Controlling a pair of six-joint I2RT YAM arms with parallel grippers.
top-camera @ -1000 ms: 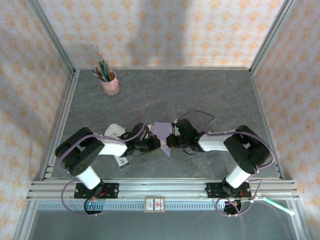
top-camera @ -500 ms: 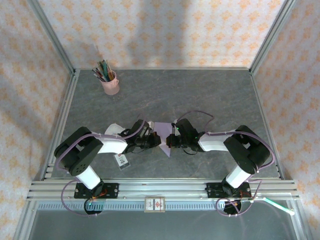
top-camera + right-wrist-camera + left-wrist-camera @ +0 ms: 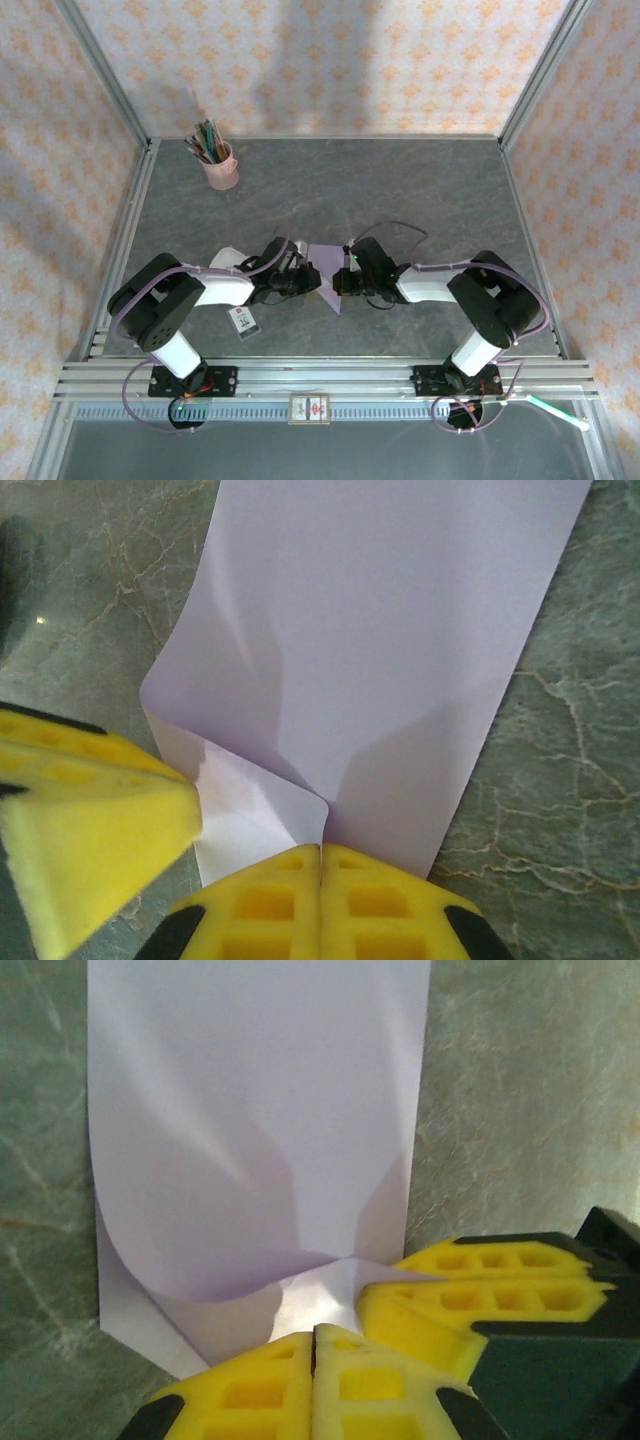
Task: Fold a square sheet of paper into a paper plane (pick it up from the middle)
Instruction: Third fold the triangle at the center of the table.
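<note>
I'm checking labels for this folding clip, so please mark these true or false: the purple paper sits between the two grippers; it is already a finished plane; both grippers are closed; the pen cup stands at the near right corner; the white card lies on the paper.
1. The paper sits between the left gripper and the right gripper: true.
2. It is a finished plane: false. It is a partly folded sheet with a loose flap curling up.
3. Both grippers are closed: true.
4. The pen cup is at the near right corner: false. The cup stands at the far left of the table.
5. The white card lies on the paper: false. The card lies on the table by the left arm, apart from the paper.
</note>
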